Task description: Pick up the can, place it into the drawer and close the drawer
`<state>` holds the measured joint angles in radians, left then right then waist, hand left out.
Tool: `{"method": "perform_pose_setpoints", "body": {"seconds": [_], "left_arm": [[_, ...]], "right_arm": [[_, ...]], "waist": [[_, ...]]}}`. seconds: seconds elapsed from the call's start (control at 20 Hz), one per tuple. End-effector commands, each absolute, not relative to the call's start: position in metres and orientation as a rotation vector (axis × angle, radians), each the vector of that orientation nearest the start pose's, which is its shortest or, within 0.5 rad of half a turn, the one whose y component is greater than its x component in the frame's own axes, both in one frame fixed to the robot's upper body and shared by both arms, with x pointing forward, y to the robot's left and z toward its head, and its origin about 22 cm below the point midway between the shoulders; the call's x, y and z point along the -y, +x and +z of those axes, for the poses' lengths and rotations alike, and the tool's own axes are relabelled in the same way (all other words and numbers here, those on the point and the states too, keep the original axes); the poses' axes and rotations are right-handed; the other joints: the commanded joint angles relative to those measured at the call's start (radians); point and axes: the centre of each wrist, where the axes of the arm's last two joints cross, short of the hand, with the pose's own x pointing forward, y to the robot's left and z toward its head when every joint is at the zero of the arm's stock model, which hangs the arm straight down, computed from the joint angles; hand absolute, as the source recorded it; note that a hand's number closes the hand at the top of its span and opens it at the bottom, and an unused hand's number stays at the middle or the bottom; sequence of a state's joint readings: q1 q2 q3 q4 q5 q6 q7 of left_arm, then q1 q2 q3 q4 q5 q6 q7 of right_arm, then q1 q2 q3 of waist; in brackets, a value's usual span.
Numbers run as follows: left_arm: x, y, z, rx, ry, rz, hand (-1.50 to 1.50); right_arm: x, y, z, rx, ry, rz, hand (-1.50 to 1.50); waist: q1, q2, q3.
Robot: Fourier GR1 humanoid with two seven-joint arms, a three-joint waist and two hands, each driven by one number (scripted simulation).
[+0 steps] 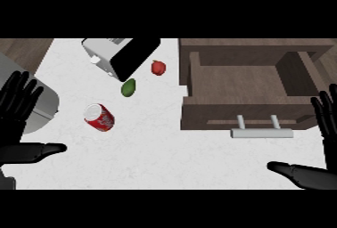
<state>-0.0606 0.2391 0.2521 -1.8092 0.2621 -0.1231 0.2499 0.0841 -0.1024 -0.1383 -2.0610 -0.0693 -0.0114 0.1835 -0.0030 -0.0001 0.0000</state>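
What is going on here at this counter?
Nothing is being held yet. The left hand and the right hand are both open, fingers up, at the left and right edges of the view. The red can lies on the white counter, apart from both hands. The wooden drawer at the right is open, and the can is not yet in it. A toaster stands further back.

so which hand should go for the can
Left: the can lies near the open left hand, while the right hand sits across the counter by the open drawer.
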Motion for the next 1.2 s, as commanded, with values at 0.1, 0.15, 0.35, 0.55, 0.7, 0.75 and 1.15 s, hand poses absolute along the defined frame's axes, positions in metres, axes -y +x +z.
{"method": "perform_pose_setpoints", "body": {"seconds": [0.1, 0.15, 0.35, 0.55, 0.7, 0.75, 1.15], "left_arm": [[-0.309, 0.239, 0.087, 1.597, 0.055, 0.004, -1.50], [-0.287, 0.249, 0.068, 1.613, 0.033, 0.001, -1.50], [-0.297, 0.248, 0.045, 1.587, 0.069, 0.002, -1.50], [-0.297, 0.247, 0.013, 1.572, 0.086, 0.002, -1.50], [-0.298, 0.255, -0.009, 1.549, 0.100, -0.006, -1.50], [-0.302, 0.246, -0.026, 1.563, 0.114, 0.015, -1.50], [-0.311, 0.253, -0.067, 1.531, 0.178, 0.071, -1.50]], "right_arm": [[0.278, 0.191, 0.092, 1.799, -0.186, -0.063, -1.50], [0.278, 0.200, 0.090, 1.816, -0.164, -0.072, -1.50], [0.281, 0.186, 0.099, 1.833, -0.192, -0.065, -1.50], [0.279, 0.190, 0.112, 1.833, -0.191, -0.066, -1.50], [0.291, 0.182, 0.111, 1.837, -0.174, -0.082, -1.50], [0.299, 0.180, 0.104, 1.825, -0.181, -0.051, -1.50], [0.288, 0.161, 0.124, 1.823, -0.183, -0.061, -1.50]], "waist": [[0.002, -0.001, 0.000], [0.000, 0.000, 0.000], [0.001, 0.000, 0.000], [0.002, 0.000, 0.000], [-0.001, 0.000, 0.000], [-0.001, 0.001, 0.000], [-0.005, 0.001, -0.001]]}}
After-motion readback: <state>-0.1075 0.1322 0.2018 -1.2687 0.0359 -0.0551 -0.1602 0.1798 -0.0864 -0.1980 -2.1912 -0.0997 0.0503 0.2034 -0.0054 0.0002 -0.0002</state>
